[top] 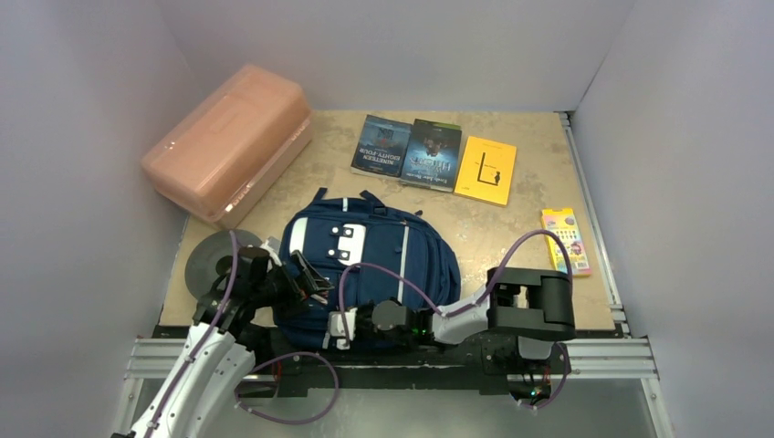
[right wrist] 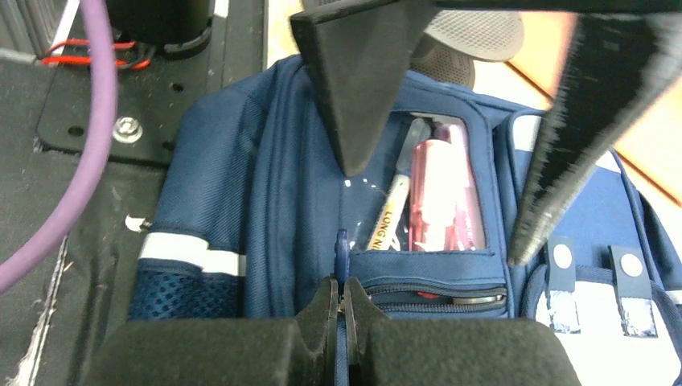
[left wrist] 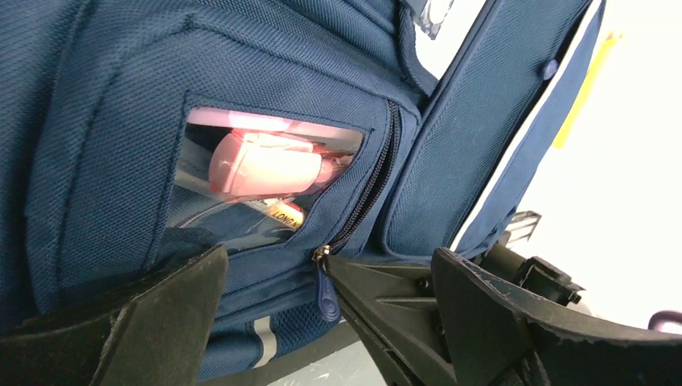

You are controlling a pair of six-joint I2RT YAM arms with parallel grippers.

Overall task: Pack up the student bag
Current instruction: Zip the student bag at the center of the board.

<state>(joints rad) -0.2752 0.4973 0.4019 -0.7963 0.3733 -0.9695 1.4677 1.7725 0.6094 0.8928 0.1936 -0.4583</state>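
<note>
The navy student bag (top: 374, 245) lies flat in the middle of the table, white dotted patch up. Its front pocket has a clear window (right wrist: 434, 193) showing a pink item (left wrist: 269, 165) and a yellow pencil. My right gripper (right wrist: 341, 310) is shut on the blue zipper pull (right wrist: 342, 253) at the pocket's end; the zip beside it (right wrist: 438, 295) gapes slightly. In the top view it (top: 336, 330) sits at the bag's near edge. My left gripper (left wrist: 330, 322) is open, its fingers (right wrist: 362, 88) straddling the window pocket from the bag's left side (top: 306, 274). The pull (left wrist: 328, 291) hangs between them.
A salmon-pink plastic box (top: 228, 141) stands at the back left. Three books (top: 433, 153) lie in a row at the back, the rightmost yellow (top: 486, 170). A colourful flat pack (top: 566, 239) lies at the right. A grey disc (top: 210, 260) lies left of the bag.
</note>
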